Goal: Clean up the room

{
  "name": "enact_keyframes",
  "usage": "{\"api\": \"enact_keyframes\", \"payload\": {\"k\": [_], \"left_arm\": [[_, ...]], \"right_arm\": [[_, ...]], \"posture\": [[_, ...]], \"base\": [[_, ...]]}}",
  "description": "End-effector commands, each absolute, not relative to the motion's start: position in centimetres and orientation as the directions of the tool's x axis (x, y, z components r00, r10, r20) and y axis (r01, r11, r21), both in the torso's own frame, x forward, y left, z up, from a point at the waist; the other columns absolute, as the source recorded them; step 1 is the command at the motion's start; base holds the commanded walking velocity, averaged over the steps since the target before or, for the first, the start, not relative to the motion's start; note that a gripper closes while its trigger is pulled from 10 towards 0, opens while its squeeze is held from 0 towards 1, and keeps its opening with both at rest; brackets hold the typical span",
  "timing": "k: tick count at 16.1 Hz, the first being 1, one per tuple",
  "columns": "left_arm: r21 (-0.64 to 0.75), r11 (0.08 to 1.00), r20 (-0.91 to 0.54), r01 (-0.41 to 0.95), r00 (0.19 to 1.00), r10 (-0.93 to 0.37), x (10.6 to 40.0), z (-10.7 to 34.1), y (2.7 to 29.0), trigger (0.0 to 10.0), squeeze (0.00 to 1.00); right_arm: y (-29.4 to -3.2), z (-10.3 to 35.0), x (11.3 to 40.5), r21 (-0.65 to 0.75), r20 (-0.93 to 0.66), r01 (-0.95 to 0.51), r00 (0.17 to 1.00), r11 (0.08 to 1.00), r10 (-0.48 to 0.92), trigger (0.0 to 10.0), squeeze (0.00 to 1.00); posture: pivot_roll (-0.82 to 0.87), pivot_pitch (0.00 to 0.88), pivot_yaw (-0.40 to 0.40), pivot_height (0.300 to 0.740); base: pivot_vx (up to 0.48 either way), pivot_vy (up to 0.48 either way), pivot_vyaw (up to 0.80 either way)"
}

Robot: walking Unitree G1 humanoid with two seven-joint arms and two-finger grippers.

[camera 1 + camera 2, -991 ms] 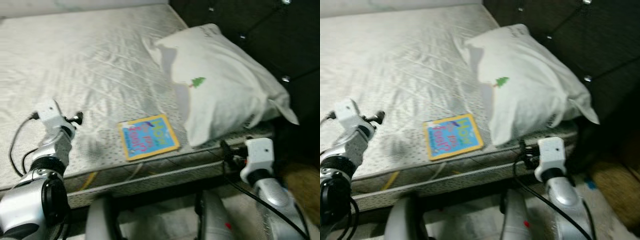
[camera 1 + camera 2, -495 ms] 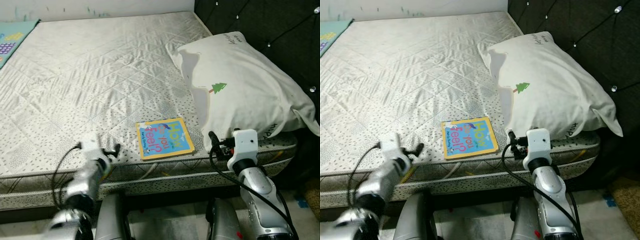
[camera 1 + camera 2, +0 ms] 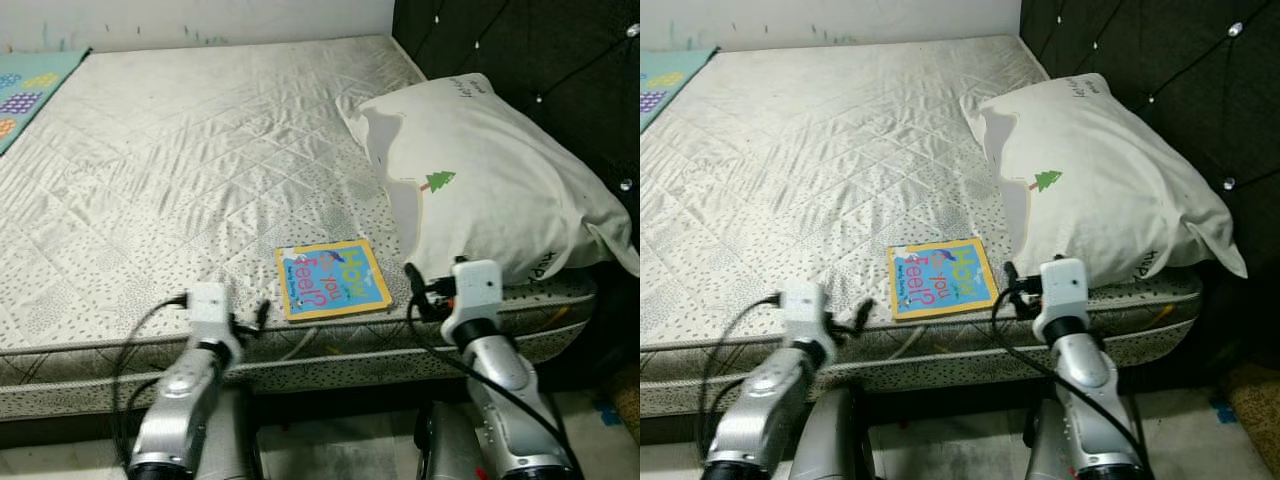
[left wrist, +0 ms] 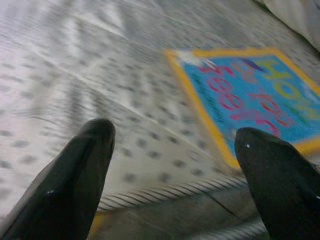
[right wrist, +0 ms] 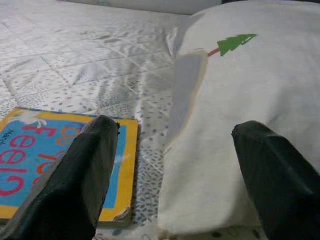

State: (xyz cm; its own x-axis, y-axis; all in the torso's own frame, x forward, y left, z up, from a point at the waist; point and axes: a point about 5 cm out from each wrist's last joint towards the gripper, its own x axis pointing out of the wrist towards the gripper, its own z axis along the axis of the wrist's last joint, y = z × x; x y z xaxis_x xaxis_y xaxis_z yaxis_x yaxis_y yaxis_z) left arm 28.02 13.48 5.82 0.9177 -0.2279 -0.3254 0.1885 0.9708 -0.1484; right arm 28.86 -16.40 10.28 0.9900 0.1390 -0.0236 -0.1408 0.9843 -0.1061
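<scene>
Near the bed's (image 3: 150,200) front edge, a blue, yellow-bordered children's book (image 3: 332,279) lying flat just beside the white pillow (image 3: 490,190). Left gripper (image 4: 175,175) at the mattress edge, jaws apart, close to the book. Right gripper (image 5: 175,175) between book and pillow, jaws apart, empty.

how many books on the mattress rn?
1. The blue, yellow-bordered picture book lies flat near the mattress's front edge, just beside the white pillow. Another could be hidden under the pillow.
</scene>
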Motion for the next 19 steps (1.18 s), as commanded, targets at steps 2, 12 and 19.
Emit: {"api": "enact_keyframes", "payload": {"k": [2,12,19], "left_arm": [[-0.168,0.964,-0.383,0.204,0.888,-0.254,28.2,5.2,12.9,10.0,0.0],[-0.244,0.952,-0.499,0.186,0.818,-0.288,31.2,4.0,12.2,10.0,0.0],[-0.254,0.948,-0.55,0.191,0.777,-0.304,30.4,2.5,11.7,10.0,0.0]], "right_arm": [[-16.4,10.4,29.0,-0.111,-0.018,-0.149,0.989,0.983,0.148,10.0,0.0],[-17.4,10.6,28.4,-0.13,-0.015,-0.114,0.993,0.985,0.113,10.0,0.0],[-17.4,10.6,28.4,-0.131,-0.017,-0.113,0.994,0.985,0.112,10.0,0.0]], "posture": [[-0.09,0.0,0.035,0.525],[-0.14,0.0,0.049,0.525],[-0.14,0.0,0.051,0.525]], "base": [[0.0,0.0,0.0],[0.0,0.0,0.0],[0.0,0.0,0.0]]}}
